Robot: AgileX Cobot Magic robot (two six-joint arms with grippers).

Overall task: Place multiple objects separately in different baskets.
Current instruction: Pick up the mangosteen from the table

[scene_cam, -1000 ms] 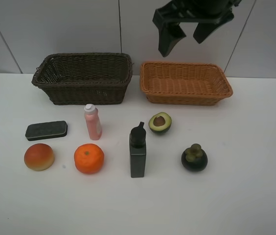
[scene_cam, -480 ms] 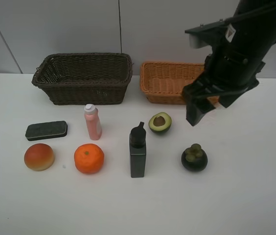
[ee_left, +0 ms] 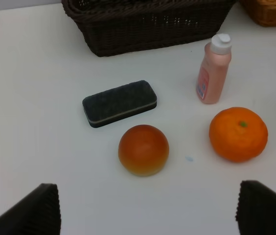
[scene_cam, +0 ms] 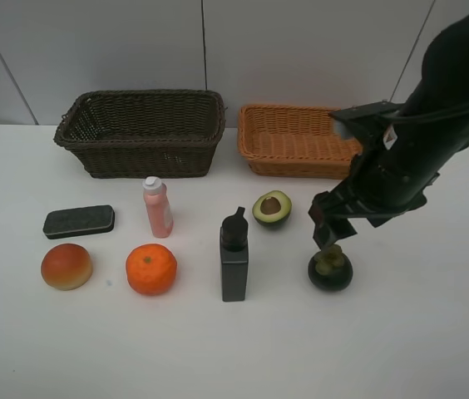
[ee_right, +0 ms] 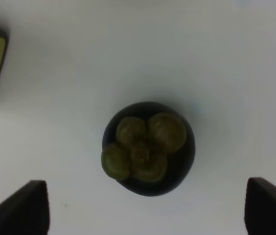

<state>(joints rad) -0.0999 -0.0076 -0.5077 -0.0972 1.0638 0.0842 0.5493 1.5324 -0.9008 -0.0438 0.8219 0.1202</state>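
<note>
The right gripper [scene_cam: 332, 235] is hovering directly over the dark round mangosteen with the green cap [scene_cam: 330, 271]. This fruit is sitting on the white desk [scene_cam: 434, 332] at the near right, well apart from both baskets. The jaws are spread wide, one on each side of the fruit and not touching it. I judge they are standing so in order to go down around it and close.

The light orange woven basket [scene_cam: 301, 162] is lying at the far side, the closer basket to this fruit, so it is probably the target. The dark brown woven basket [scene_cam: 139, 158] is standing to its left.

The left gripper [ee_left: 148, 213] is also spread and holding nothing, and the peach-coloured round fruit [ee_left: 143, 149] is lying just in front of it.
</note>
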